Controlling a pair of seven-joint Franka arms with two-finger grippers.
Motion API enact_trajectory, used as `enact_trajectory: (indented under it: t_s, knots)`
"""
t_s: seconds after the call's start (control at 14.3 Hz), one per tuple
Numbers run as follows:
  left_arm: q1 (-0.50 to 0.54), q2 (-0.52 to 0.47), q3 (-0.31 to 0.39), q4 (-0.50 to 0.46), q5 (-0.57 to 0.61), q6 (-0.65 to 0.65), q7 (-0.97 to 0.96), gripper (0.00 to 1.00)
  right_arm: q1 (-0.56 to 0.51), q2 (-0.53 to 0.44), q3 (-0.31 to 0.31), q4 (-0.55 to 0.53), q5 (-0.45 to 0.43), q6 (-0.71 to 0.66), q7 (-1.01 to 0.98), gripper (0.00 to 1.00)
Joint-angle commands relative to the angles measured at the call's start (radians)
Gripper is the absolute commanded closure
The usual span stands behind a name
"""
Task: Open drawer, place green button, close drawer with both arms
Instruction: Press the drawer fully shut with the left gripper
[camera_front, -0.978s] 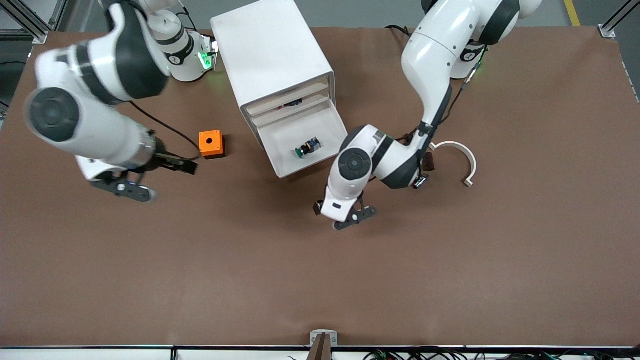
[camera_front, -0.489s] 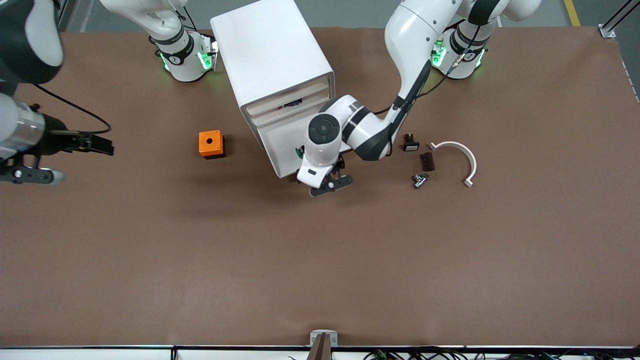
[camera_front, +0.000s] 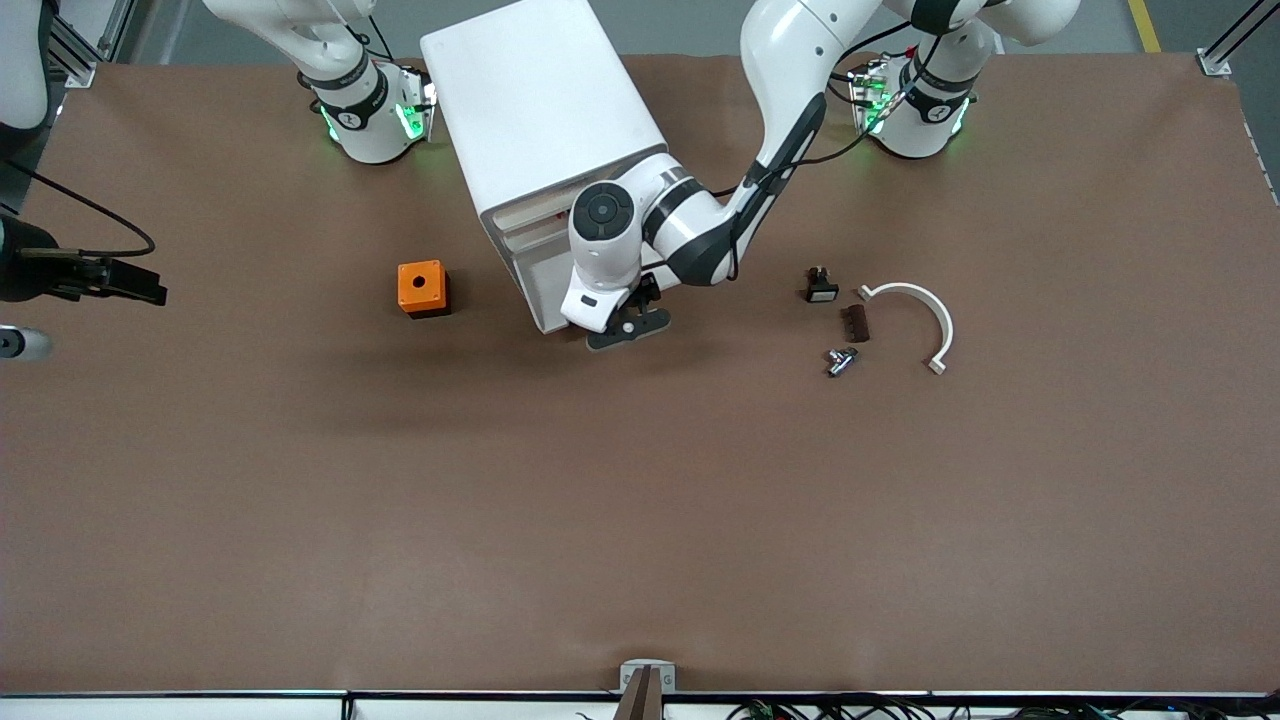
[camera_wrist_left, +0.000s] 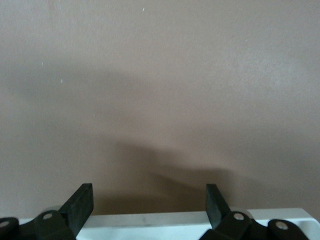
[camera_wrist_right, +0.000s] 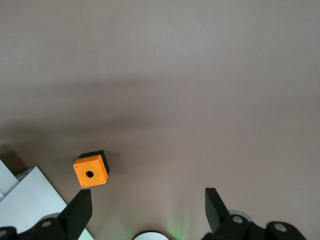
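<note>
The white cabinet (camera_front: 540, 110) stands at the robots' side of the table. Its lowest drawer (camera_front: 540, 295) sticks out a short way. My left gripper (camera_front: 622, 330) is low at the drawer's front edge, open and holding nothing. In the left wrist view the open left gripper (camera_wrist_left: 150, 192) frames the drawer's white rim (camera_wrist_left: 150, 220). The button is hidden under the left arm. My right gripper (camera_front: 15, 343) is raised at the right arm's end of the table, mostly out of the front view. In its wrist view the right gripper (camera_wrist_right: 150, 197) is open and empty.
An orange cube (camera_front: 421, 288) with a round hole sits beside the cabinet and also shows in the right wrist view (camera_wrist_right: 91, 170). Toward the left arm's end lie a small black switch (camera_front: 820, 288), a brown piece (camera_front: 855, 322), a metal part (camera_front: 840, 360) and a white curved strip (camera_front: 925, 310).
The left gripper has moved toward the cabinet and the drawer has slid part of the way in, with the left arm hiding the button. The right arm has swung away to the table's end.
</note>
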Motion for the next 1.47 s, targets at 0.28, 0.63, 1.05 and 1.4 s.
enact_trajectory:
  t_s: [0.28, 0.63, 1.05, 1.4]
  knots:
    - [-0.009, -0.025, -0.032, -0.047, -0.160, -0.008, -0.052, 0.01, -0.012, 0.013, 0.022, 0.035, -0.003, -0.051, 0.001, 0.00]
    - [-0.012, -0.021, -0.033, -0.055, -0.289, -0.008, -0.058, 0.01, -0.012, 0.003, 0.026, 0.027, 0.000, -0.050, -0.003, 0.00]
    - [-0.009, -0.014, -0.056, -0.076, -0.467, -0.008, -0.043, 0.01, -0.013, -0.125, 0.023, -0.095, 0.001, 0.010, -0.002, 0.00]
    - [-0.001, -0.016, -0.056, -0.075, -0.473, -0.008, -0.029, 0.01, -0.015, -0.246, 0.020, -0.212, 0.003, 0.090, -0.002, 0.00]
